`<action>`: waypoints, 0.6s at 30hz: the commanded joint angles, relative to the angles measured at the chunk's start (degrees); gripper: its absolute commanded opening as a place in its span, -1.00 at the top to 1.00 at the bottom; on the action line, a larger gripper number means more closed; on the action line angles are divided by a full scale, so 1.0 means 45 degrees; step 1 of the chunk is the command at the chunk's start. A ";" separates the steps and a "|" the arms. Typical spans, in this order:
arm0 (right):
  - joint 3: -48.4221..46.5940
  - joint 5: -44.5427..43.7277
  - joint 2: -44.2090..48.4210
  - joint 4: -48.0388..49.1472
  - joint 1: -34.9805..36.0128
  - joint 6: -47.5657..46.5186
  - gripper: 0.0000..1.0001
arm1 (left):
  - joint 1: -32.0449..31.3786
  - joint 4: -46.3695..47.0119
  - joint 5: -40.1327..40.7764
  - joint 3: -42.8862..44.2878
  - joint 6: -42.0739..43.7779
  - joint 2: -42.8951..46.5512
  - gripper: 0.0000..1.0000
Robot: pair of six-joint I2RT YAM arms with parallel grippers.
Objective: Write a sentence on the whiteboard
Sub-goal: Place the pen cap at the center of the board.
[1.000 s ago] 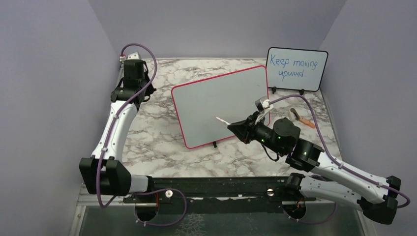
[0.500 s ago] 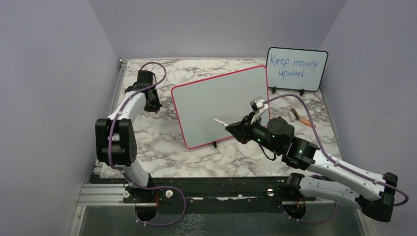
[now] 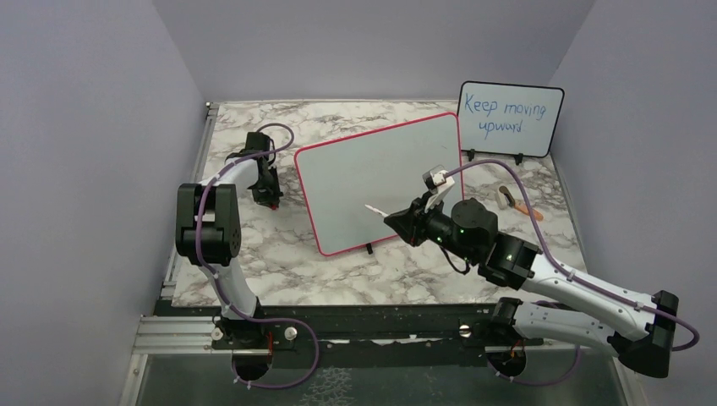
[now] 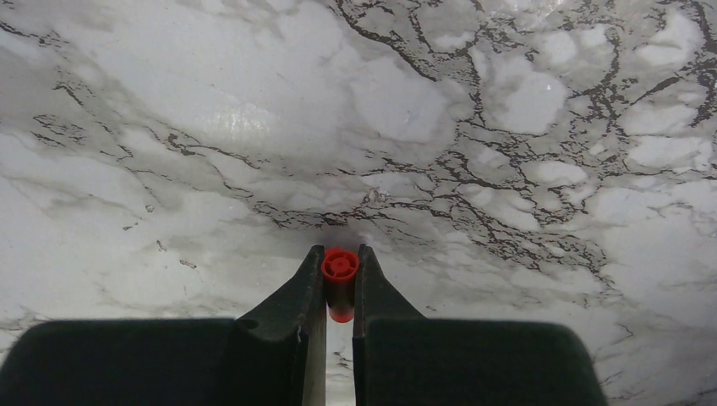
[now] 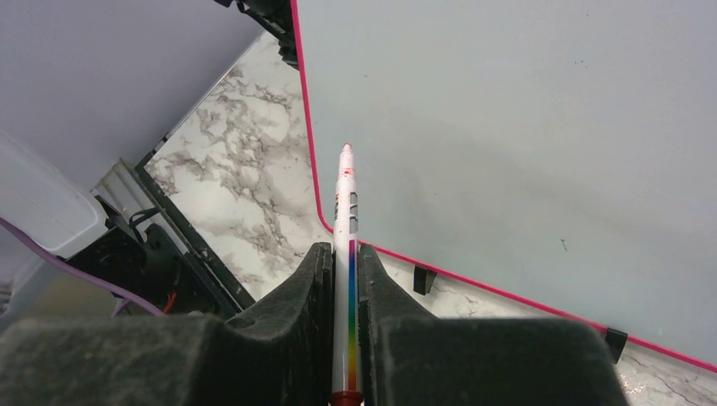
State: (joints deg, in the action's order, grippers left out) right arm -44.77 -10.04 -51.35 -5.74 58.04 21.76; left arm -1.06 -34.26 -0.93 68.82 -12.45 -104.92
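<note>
Although the large red-framed white whiteboard (image 3: 380, 178) stands propped at mid-table, its face is blank: no word of the sentence is written yet. Right gripper (image 5: 342, 254) clamps the uncapped white rainbow-striped marker (image 5: 345, 194), tip toward the board; contact cannot be told. Left gripper (image 4: 341, 252) pinches the small red cap (image 4: 340, 269).

Pink-red frame around the pale grey whiteboard (image 3: 380, 182), dark-veined white marble bench (image 3: 270, 245), rainbow-striped white marker (image 5: 347, 220), small red cap (image 4: 340, 269).
</note>
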 commanded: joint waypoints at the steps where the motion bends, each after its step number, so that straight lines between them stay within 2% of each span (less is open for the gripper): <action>1: -0.0465 -0.0047 0.0037 0.0379 0.0051 -0.0260 0.99 | 0.0118 0.0201 -0.0483 0.0006 0.0275 -0.0209 0.81; 6: -0.0400 -0.0083 0.0207 0.0427 0.0049 -0.0208 0.99 | 0.0118 0.0234 -0.0273 -0.0201 0.0256 0.0253 0.29; 16: -0.0778 -0.0122 0.0521 -0.0270 0.0051 -0.0226 0.98 | 0.0353 0.0250 -0.0008 -0.0251 0.0095 0.2397 -0.43; 18: -0.0771 -0.0122 0.0616 -0.0306 0.0051 -0.0207 0.98 | 0.0477 0.0373 -0.0071 -0.0180 -0.0035 0.3138 -0.66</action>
State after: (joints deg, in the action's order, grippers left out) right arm -45.87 -10.04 -50.35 -6.52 58.04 21.34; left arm -0.67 -33.67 -1.54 67.24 -11.70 -98.96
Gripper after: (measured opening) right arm 0.159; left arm 0.711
